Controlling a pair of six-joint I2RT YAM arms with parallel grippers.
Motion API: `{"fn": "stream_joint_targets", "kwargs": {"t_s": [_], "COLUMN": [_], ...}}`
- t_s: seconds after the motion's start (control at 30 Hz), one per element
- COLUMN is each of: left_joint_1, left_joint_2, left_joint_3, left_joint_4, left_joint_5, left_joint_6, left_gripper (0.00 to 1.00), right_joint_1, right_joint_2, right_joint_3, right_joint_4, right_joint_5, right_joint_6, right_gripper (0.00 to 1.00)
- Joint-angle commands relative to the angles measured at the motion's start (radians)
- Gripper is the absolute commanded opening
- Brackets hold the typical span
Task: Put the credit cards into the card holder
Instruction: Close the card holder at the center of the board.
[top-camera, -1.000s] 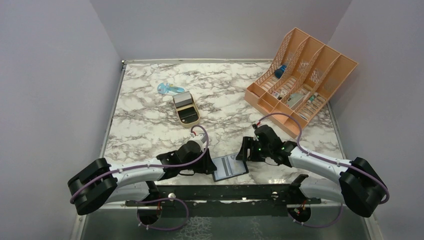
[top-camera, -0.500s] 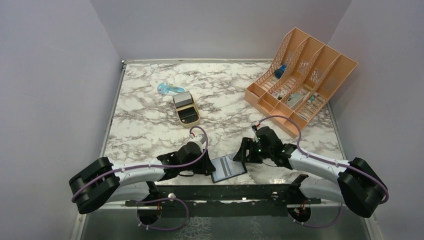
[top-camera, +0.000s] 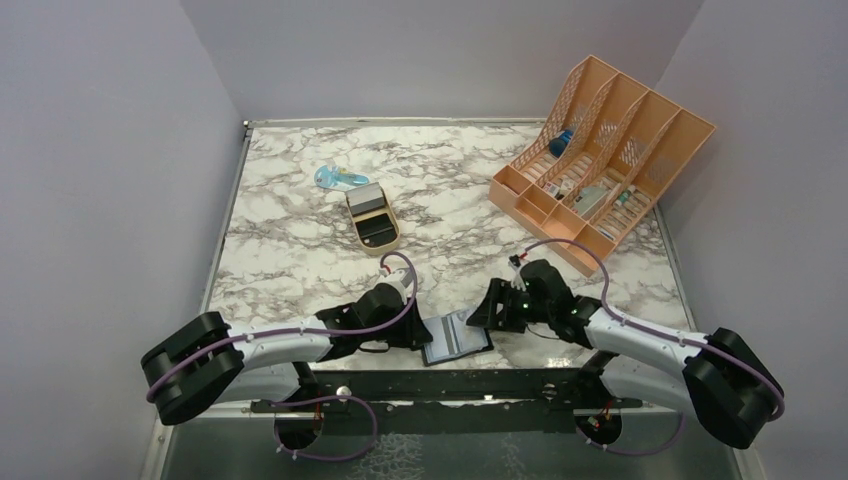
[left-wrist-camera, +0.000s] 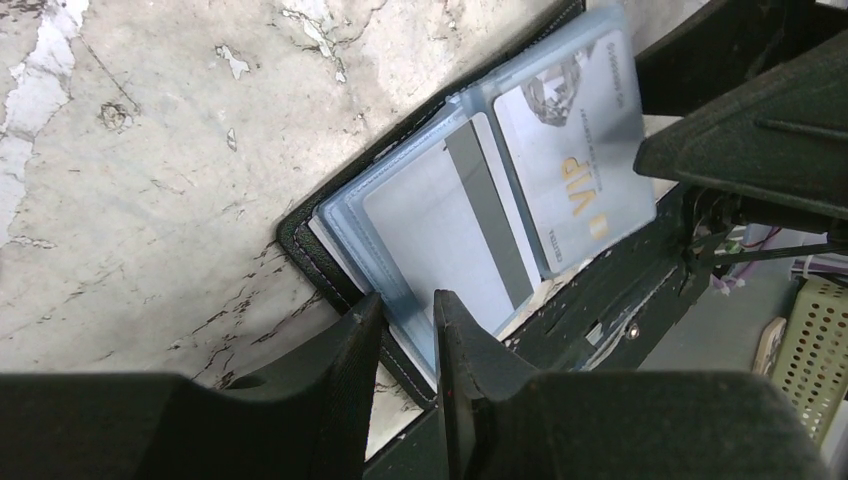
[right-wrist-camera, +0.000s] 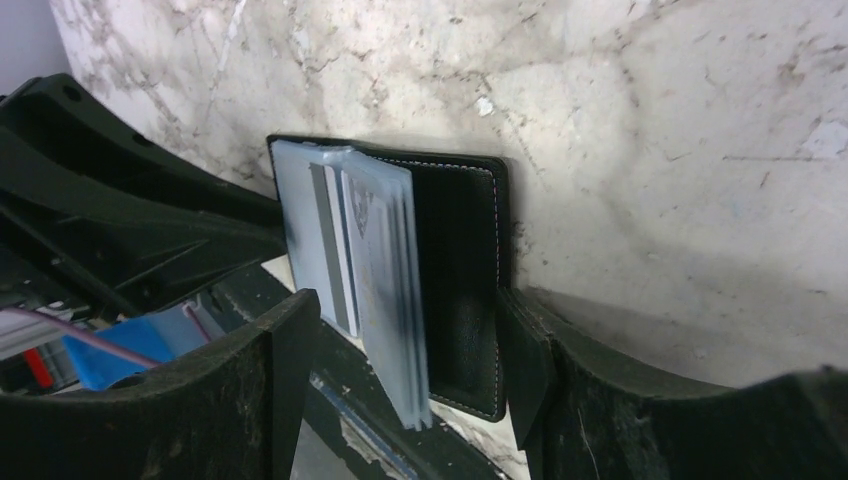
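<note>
Your left gripper (left-wrist-camera: 408, 298) is clamped on the left edge of the card holder (top-camera: 457, 338), which lies open at the near edge of the table (top-camera: 300, 240), right between your two arms. Two credit cards (left-wrist-camera: 570, 150) sit in its clear sleeves, one marked VIP, the other showing a dark stripe. Your right gripper (right-wrist-camera: 408, 300) has its jaws spread wide, straddling the sleeves and the black right cover, one finger against that cover's edge.
</note>
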Motion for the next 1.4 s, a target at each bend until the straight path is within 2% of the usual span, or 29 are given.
{"fn": "stream_joint_targets", "kwargs": {"t_s": [0.0,0.27,0.63,1.0,1.37], "left_joint_1": [-0.004,-0.004,-0.004,-0.004,0.0], "left_joint_2": [0.036,0.043,0.058,0.132,-0.032], "left_joint_3": [-0.01,-0.004,0.009,0.117,0.124], "left_joint_4": [0.004,0.007,0.017,0.03,-0.138], "left_joint_5": [-0.026,-0.027,-0.04,-0.042,-0.15], "left_joint_6": [0.002,0.007,0.019,0.058,0.048], "left_gripper": [0.29,0.29,0.29,0.28,0.34], "right_joint_1": [0.012,0.011,0.012,0.012,0.017], "right_joint_2": [-0.057,-0.075,-0.073,0.084,0.168], "right_joint_3": [0.002,0.024,0.014,0.027,0.049], "right_joint_4": [0.048,0.062,0.216,0.424,0.424], "right_joint_5": [-0.114,-0.151,-0.281,-0.38,-0.377], "right_joint_6": [0.054,0.054,0.098,0.126,0.091], "right_gripper": [0.64,0.64,0.62,0.6,0.58]}}
